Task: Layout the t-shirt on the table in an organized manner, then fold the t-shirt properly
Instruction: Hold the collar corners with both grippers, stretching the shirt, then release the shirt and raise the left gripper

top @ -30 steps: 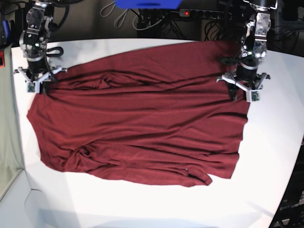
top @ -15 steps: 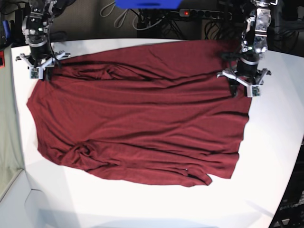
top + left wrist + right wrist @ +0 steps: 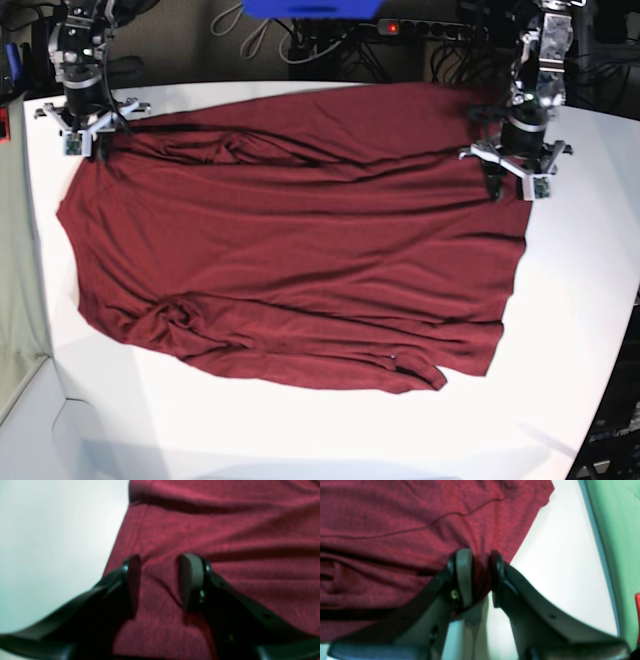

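It looks like a robotics lab: a large white worktop (image 3: 300,440) stands before a power strip (image 3: 425,29) with a red light and many loose cables (image 3: 265,40).

From overhead we view the whole counter (image 3: 300,430); both wrist cameras look closely past their claws at t-shirt (image 3: 290,240) edges.

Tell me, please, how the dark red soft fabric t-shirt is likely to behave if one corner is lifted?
The dark red soft fabric t-shirt would probably droop and trail, since it lies in loose wrinkles. It likely drags easily over the smooth white matte table. The bunched folds near its lower corner suggest it crumples rather than holding shape.
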`<state>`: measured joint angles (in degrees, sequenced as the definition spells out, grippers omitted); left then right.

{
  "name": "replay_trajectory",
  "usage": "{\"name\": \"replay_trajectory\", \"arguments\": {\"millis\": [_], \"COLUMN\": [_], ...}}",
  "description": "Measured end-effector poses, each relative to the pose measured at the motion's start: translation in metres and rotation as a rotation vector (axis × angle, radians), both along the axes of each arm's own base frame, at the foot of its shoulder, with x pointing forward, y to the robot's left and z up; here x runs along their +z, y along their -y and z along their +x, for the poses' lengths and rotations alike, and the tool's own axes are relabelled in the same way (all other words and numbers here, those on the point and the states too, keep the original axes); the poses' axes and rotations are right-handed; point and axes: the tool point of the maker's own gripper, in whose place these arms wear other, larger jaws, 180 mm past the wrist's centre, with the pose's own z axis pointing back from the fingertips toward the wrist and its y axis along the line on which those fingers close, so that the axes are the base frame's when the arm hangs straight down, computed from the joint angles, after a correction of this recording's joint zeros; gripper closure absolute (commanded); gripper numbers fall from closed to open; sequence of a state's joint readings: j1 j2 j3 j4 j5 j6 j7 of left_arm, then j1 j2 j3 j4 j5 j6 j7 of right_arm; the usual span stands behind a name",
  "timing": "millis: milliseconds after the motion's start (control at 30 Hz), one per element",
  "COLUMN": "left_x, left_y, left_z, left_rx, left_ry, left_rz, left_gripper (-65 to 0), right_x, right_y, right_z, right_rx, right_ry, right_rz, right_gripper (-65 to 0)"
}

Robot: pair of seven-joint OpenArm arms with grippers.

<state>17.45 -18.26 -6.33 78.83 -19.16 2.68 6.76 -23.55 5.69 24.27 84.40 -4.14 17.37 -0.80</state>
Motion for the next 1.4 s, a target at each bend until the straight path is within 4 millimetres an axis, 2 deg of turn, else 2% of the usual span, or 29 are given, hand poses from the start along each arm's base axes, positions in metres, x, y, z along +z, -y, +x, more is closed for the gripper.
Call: {"name": "replay_trajectory", "arguments": {"millis": [133,300,567,633,767,900,1000,1100,1200,1333,1400], "left_x": [0.003,0.004,0.011,0.02,0.036,0.038,0.04,0.039,0.049,0.063,0.066], "left_y": [-0.02,-0.033,-0.025,-0.022,-0.018,-0.017,-0.017,-0.017,-0.013,-0.002,-0.005], "left_z": [-0.002,-0.004,0.001,0.005,0.015,0.016,0.017,0.016,0.015,0.002,-0.01], "left_rx": [0.051,0.084,0.07,0.063,0.051,0.049,0.048,0.049,0.038,0.043,0.072], "left_ry": [-0.006,-0.009,-0.021,0.005,0.054,0.061,0.066,0.062,0.085,0.114,0.113], "left_rz": [0.012,0.02,0.012,0.011,0.013,0.013,0.012,0.013,0.014,-0.064,-0.108], "left_gripper": [-26.2,-26.2,-26.2,-26.2,-26.2,-26.2,-26.2,-26.2,-26.2,-26.4,-29.6], "right_x": [0.0,-0.001,-0.002,0.001,0.009,0.02,0.023,0.024,0.026,0.028,0.027], "right_y": [0.0,-0.001,-0.01,-0.01,-0.013,-0.014,-0.014,-0.013,-0.009,-0.004,-0.008], "right_z": [0.0,-0.009,-0.008,-0.008,-0.005,0.002,0.004,0.004,0.002,-0.001,-0.001], "right_rx": [-0.001,0.005,-0.011,-0.009,-0.004,0.004,0.007,0.007,-0.005,-0.041,-0.035], "right_ry": [0.001,-0.007,0.001,-0.01,-0.001,0.03,0.039,0.039,0.043,0.051,0.05], "right_rz": [0.001,-0.001,0.022,0.015,0.005,-0.005,-0.01,-0.011,-0.018,-0.014,-0.007], "right_gripper": [-9.1,-7.3,-7.3,-7.3,-7.4,-7.6,-11.5,-18.8,-24.6,-26.8,-26.7]}}
